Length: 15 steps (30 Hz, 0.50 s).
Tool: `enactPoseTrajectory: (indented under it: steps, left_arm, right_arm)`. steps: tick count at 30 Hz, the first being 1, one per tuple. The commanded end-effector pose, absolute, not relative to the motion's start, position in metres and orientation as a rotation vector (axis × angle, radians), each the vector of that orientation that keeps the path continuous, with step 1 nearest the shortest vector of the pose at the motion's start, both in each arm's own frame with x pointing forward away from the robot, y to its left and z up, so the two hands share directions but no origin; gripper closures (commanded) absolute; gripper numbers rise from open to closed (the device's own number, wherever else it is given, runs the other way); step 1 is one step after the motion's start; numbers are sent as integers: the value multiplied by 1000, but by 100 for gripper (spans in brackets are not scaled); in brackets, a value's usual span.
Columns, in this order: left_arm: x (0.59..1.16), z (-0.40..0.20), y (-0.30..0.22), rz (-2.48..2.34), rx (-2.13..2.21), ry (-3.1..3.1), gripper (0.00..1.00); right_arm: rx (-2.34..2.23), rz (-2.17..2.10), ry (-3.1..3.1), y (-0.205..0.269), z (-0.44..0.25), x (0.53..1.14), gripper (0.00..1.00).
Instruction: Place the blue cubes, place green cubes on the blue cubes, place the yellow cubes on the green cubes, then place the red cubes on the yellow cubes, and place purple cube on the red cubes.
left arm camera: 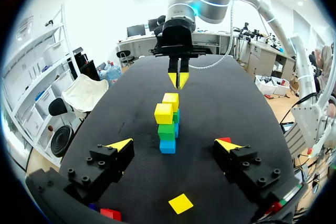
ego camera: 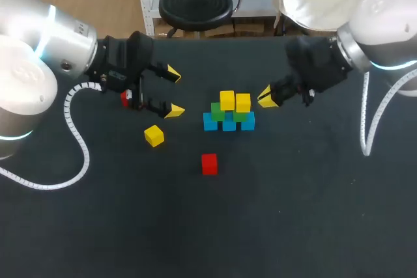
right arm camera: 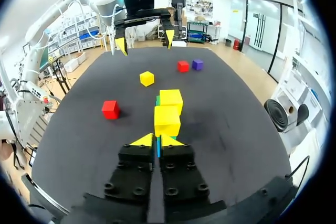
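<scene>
The worktop (ego camera: pixel 293 213) is a flat, matte black sheet, and every block on it is a small, smooth, sharp-edged cube of plain colour. Nearest lies a loose red cube (ego camera: pixel 209 163), alone at about 7 o'clock from the stack. A loose yellow cube (ego camera: pixel 154 135) sits a little farther back, between 8 and 9 o'clock from the stack and slightly turned. The stack stands near the middle of the worktop. Its base is three blue cubes (ego camera: pixel 229 124) slightly apart in a row, two green cubes (ego camera: pixel 217 111) rest on them, and two yellow cubes (ego camera: pixel 227 100) sit side by side on the green ones. The left arm (ego camera: pixel 58 43) has a rounded silver casing and a black wrist, and it slants downward, pointing toward 3 o'clock. The left tool (ego camera: pixel 173 92) sits between 9 and 10 o'clock from the stack, its yellow wedge tips spread wide with nothing between them. A second red cube (ego camera: pixel 124 99) is partly hidden under its fingers, and the purple cube (right arm camera: pixel 197 64) lies just beside that red one. The right arm (ego camera: pixel 378 24) slants down from 2 o'clock. The right tool (ego camera: pixel 267 97) has its tips pressed together on nothing and hangs just beside the top yellow cubes.
</scene>
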<state>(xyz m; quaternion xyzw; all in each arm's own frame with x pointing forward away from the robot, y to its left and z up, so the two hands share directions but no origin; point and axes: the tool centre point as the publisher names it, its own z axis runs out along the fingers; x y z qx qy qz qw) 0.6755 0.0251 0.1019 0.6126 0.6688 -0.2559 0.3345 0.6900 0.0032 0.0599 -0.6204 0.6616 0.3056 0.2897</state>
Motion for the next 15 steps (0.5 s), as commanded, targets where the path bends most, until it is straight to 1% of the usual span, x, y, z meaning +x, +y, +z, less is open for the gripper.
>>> enactPoseTrajectory:
  steps: [1, 15]
  left_arm:
    - [675, 101, 26, -669, 1596, 1737, 0]
    - [675, 101, 26, -669, 1596, 1737, 0]
  right_arm:
    - [-1663, 833, 1758, 7, 56, 698, 100]
    - [-1665, 843, 1756, 14, 54, 699, 100]
